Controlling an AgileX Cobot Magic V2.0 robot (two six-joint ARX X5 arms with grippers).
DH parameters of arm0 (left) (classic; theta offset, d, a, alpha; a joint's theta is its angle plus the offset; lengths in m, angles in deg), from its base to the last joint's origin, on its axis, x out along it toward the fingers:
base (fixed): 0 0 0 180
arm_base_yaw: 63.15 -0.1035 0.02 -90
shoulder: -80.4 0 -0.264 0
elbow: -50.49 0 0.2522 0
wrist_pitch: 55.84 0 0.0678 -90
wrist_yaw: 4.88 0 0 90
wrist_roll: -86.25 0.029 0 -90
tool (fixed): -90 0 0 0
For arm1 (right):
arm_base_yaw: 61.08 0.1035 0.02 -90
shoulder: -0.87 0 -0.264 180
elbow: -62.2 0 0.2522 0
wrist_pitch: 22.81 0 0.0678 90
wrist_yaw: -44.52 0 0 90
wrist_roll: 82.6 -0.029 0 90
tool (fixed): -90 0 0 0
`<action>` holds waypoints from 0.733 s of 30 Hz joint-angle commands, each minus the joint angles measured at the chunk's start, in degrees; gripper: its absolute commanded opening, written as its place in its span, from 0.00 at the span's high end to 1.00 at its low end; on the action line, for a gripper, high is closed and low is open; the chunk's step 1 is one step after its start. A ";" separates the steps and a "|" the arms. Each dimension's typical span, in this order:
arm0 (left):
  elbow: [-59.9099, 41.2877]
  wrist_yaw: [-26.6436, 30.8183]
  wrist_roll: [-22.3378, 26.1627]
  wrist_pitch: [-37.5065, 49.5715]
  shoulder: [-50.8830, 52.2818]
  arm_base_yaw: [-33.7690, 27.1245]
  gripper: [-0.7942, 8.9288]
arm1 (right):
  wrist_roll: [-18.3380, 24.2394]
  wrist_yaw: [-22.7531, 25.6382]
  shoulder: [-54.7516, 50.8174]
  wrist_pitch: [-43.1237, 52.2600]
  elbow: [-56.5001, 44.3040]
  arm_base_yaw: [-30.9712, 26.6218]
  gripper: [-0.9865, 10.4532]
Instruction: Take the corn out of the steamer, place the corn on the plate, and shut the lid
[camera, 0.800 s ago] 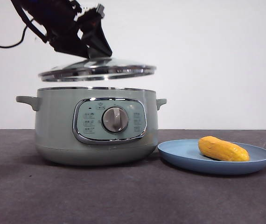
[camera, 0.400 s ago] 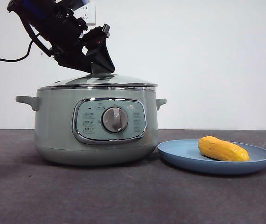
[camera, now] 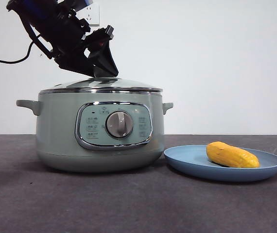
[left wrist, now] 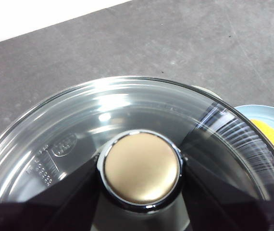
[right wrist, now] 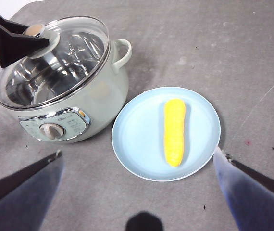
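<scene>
The glass lid (camera: 99, 85) sits flat on the sage-green steamer (camera: 56, 126). My left gripper (camera: 102, 73) reaches down from the upper left, its jaws shut on either side of the lid's knob (left wrist: 142, 166). In the right wrist view the same gripper (right wrist: 36, 32) shows at the knob. The corn (camera: 232, 155) lies on the light-blue plate (camera: 192, 160) to the right of the steamer, nothing touching it. My right gripper (right wrist: 138, 153) hangs high over the plate (right wrist: 137, 130) and corn (right wrist: 174, 131), jaws wide open and empty. It does not show in the front view.
A dark grey tabletop (camera: 129, 204) runs under everything, with a white wall behind. A black cable (camera: 2, 48) trails from the left arm. The steamer's right side handle (right wrist: 122, 50) sticks out close to the plate's rim.
One second ago the lid hung tilted above the steamer. The left gripper lowered it onto the rim, where it has stayed for the last half second. Corn and plate have not moved.
</scene>
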 commanded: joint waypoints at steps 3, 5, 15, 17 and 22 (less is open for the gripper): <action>0.07 0.74 1.49 -3.56 0.22 0.04 0.93 | 0.42 -0.04 -0.15 0.28 -0.35 0.13 0.37; 0.07 1.14 1.49 -4.46 0.22 0.04 0.93 | 0.48 -0.04 -0.15 0.28 -0.35 0.13 0.37; 0.07 1.66 1.46 -7.69 0.22 0.09 0.93 | 1.22 -0.04 -0.15 -0.92 -0.35 0.13 0.37; 0.07 1.55 1.38 -7.26 0.22 0.09 0.92 | 1.40 -0.04 -0.15 -1.22 -0.35 0.13 0.37; 0.13 1.55 -0.70 -5.90 0.22 0.09 0.57 | 1.99 -0.04 -0.15 -1.84 -0.35 0.13 0.37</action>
